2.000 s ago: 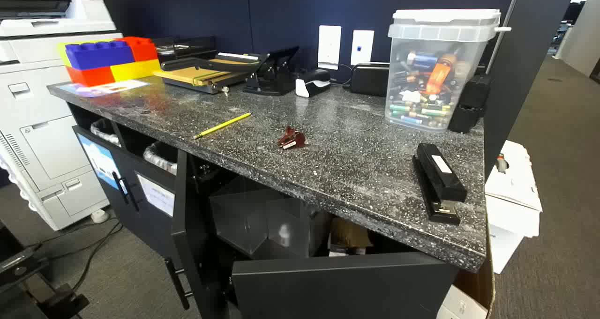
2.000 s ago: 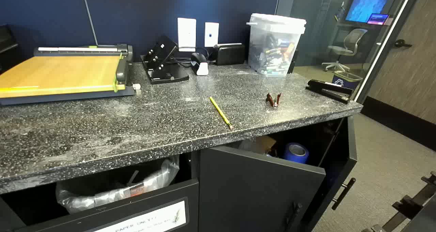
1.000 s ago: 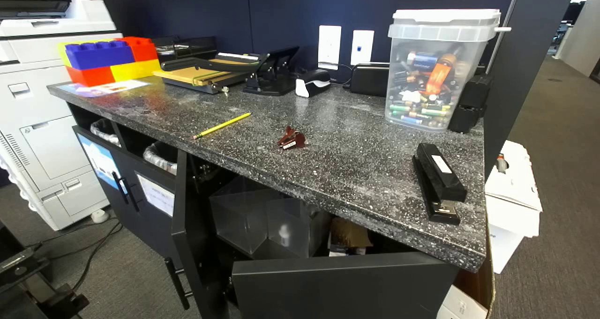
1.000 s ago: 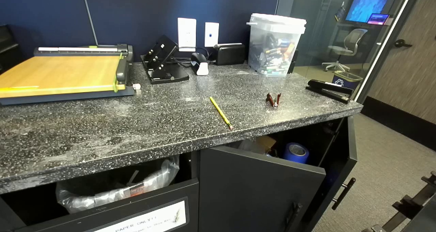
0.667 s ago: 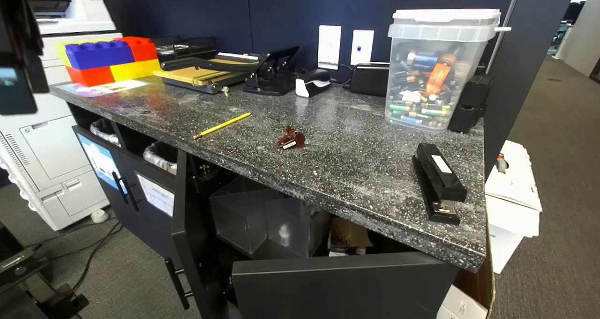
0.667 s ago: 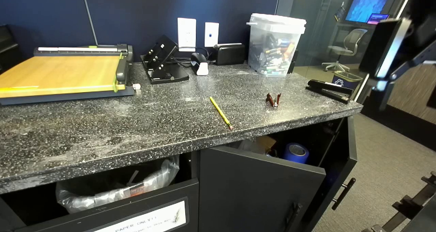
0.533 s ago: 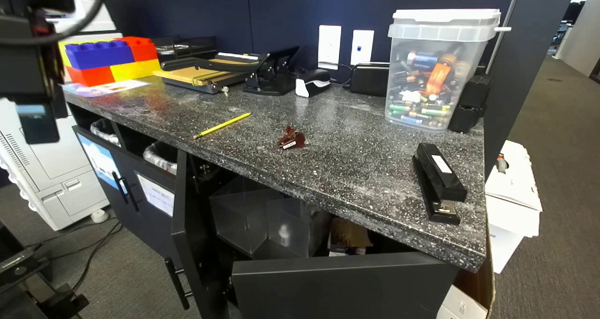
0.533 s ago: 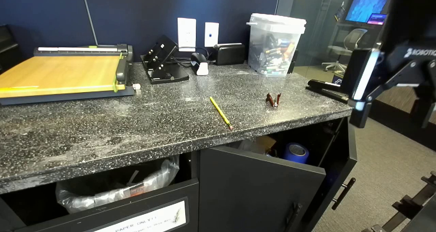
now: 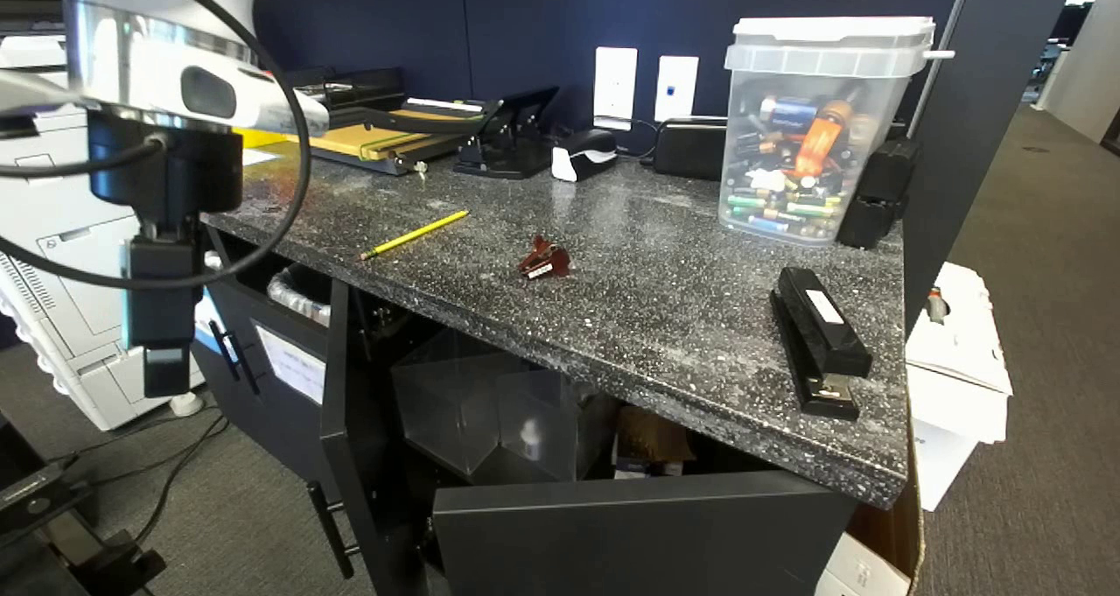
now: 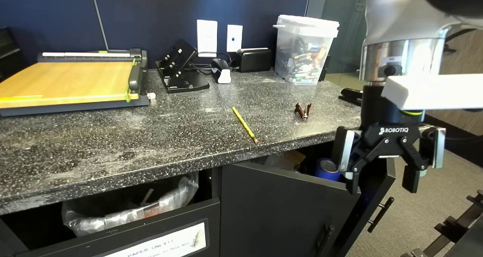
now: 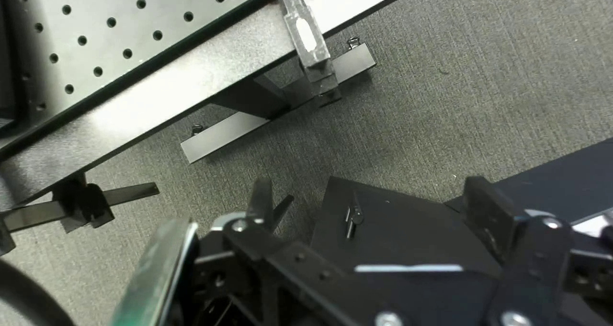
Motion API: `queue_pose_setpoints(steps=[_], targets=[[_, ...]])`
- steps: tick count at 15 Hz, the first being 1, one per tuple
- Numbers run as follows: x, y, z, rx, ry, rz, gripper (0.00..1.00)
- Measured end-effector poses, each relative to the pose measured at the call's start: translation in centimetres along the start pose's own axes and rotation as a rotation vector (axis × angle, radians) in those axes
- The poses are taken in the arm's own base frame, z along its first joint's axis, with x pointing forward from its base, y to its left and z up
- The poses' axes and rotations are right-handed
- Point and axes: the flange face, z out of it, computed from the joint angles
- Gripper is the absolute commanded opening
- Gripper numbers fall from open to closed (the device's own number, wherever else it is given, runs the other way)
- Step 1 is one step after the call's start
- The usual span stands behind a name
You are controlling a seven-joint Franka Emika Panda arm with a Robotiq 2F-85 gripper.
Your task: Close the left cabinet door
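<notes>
Gripper [image 10: 382, 185] reads ROBOTIQ, paper sheet [image 10: 169, 243] PAPER ONLY. Gripper's lower than last frame, jaws spread; left cabinet door [image 10: 275, 211] unchanged, ajar.

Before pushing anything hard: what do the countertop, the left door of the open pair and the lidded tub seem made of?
Countertop: speckled, with glossy reflections; perhaps laminate or stone. Left door: flat, matte, dark; likely laminated board, possibly painted metal. Lidded tub: smooth, see-through walls; probably plastic.

Left cabinet door [image 9: 354, 469] standing open, right door [image 9: 643, 535] too. Gripper [image 9: 166, 384] pointing down, farther left in view. Yellow pencil [image 9: 416, 234], dark-red staple remover [image 9: 544, 258], black stapler [image 9: 821, 338] lying apart on speckled counter [image 9: 647, 307].
</notes>
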Motion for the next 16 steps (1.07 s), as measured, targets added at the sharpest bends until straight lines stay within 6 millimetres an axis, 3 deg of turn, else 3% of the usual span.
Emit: queue_pose_setpoints(steps=[10, 16], targets=[[5.6, -4.4, 5.9, 0.067, 0.06, 0.026, 1.0], [9.2, -5.4, 6.0, 0.121, 0.189, 0.049, 1.0]])
